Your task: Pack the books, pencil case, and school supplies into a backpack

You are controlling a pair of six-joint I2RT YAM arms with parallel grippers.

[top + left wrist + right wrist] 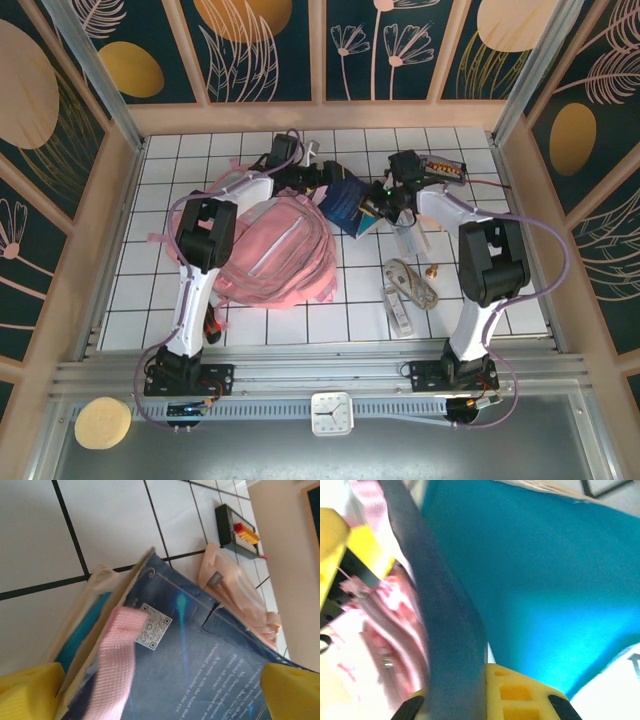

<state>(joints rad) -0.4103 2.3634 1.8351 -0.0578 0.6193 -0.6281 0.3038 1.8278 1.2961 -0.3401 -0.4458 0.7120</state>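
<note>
1 backpack (275, 250), 2 books (200, 670), 1 pencil case (240, 595), 1 ruler (398, 308), 1 cord (425, 290).

Walls: dark teal panels (405, 50), gold leaf prints, pale wooden frames.
Worktop (160, 300): white tiles, dark grid lines.
Near edge: metal rail (320, 368).

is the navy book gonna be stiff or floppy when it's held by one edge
Probably fairly stiff: the navy book looks flat, not drooping, with the right gripper shut on its edge. The cover shows a sheen, so it may slip. It looks thin, so likely light.
</note>
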